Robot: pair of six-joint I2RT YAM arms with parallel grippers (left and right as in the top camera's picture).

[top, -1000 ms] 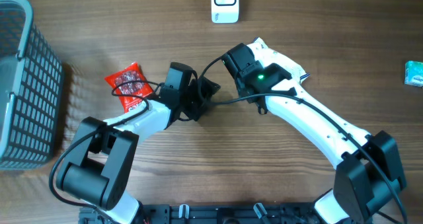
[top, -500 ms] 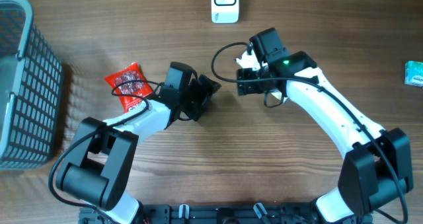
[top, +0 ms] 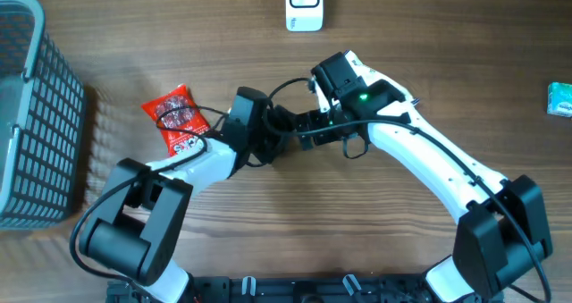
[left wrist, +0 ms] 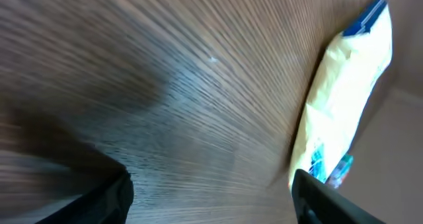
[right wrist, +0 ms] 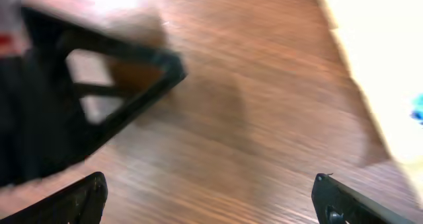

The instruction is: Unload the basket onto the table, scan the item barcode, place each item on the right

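Overhead: left gripper (top: pixel 275 126) and right gripper (top: pixel 300 130) sat nose to nose mid-bench (top: pixel 429 35), nearly touching. Only part of a white packet could be made out by the right one from above, since the arms covered that spot. The white scanner (top: pixel 304 5) stood at the far edge, well apart from both. A red packet (top: pixel 176 117) lay beside the left arm, a basket (top: pixel 36 115) at the left edge and a teal item (top: pixel 560 99) at the right edge, none of them gripped. Left wrist: the jaws stood wide, dark fingers (left wrist: pixel 99 201) in the bottom corners with bare wood between them. A yellow packet (left wrist: pixel 347 92) with blue print was just beside the right-hand finger, outside the gap. Touching or not, couldn't tell, nor whether it lay flat or was propped. Right wrist: jaws wide too, nothing between them. The left gripper's dark frame was blurred on the left, and a pale cream smear top right was probably the same packet, cut off by the frame. Progress: the scan looked not yet done, with the likely item down by the jaws, in nobody's grip and nowhere near the scanner. Left to do: grasp it, carry it over, face the code to the scanner. No barcode was visible in any view, and both wrist views were motion-blurred.
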